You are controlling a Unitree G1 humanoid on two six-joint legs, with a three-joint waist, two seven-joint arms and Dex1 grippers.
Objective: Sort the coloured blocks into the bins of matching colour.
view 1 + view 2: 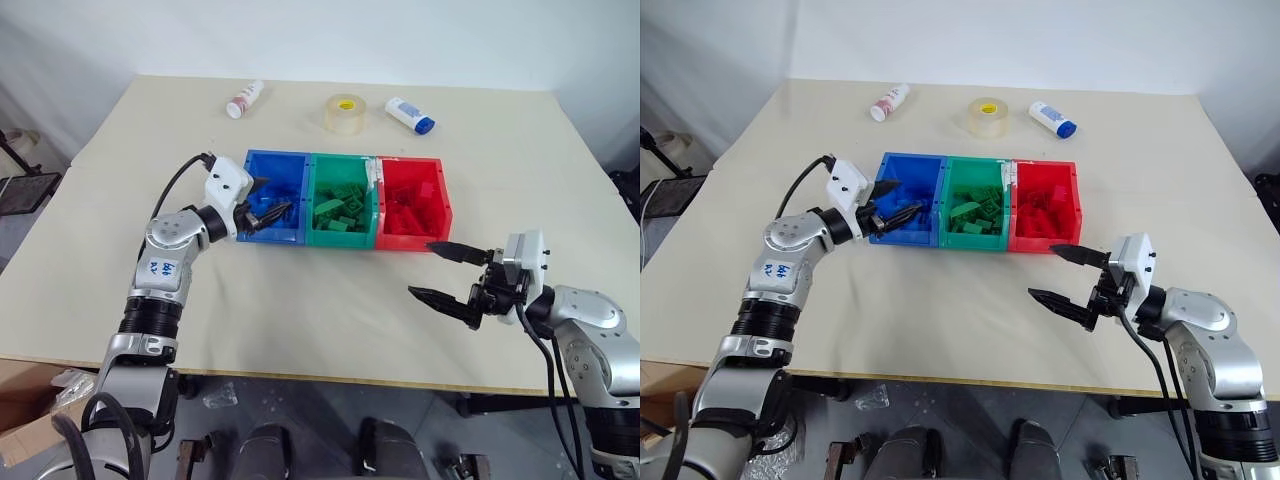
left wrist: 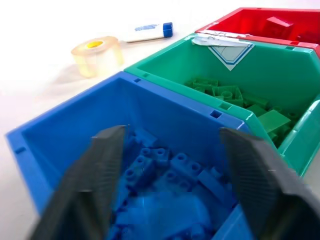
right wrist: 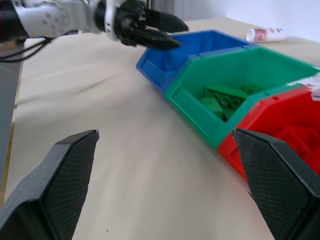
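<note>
— Jaws first: what do we see on each side?

— Both stand apart with nothing between them. Our left gripper (image 1: pixel 268 200) hangs over the near left part of the blue bin (image 1: pixel 262 160), its two black fingers (image 2: pixel 95 175) spread wide above the blue bricks (image 2: pixel 165 170) lying inside. Our right gripper (image 1: pixel 442 270) hovers over the bare table (image 1: pixel 300 300) in front of the red bin (image 1: pixel 436 196), fingers wide and empty, pointing toward the bins from the right.

— And the bins themselves?

— We see three joined boxes in a row near the middle of the table: blue on our left, the green bin (image 1: pixel 315 170) in the middle, red on our right. Each holds bricks of its own colour: green bricks (image 1: pixel 340 212) in the green one, red bricks (image 1: pixel 405 215) in the red one.

— Any loose blocks on the table?

— We can make out none lying outside the bins; the blue and red blocks we can see all rest inside the matching boxes.

— What else sits up there?

— Beyond the bins, toward the far edge, we see a roll of clear tape (image 1: pixel 344 112) behind the green bin. A white bottle with a red label (image 1: pixel 244 99) lies on its side to the left of the tape, and a white bottle with a blue cap (image 1: pixel 410 114) lies to its right. All three sit well apart from the bins.
</note>
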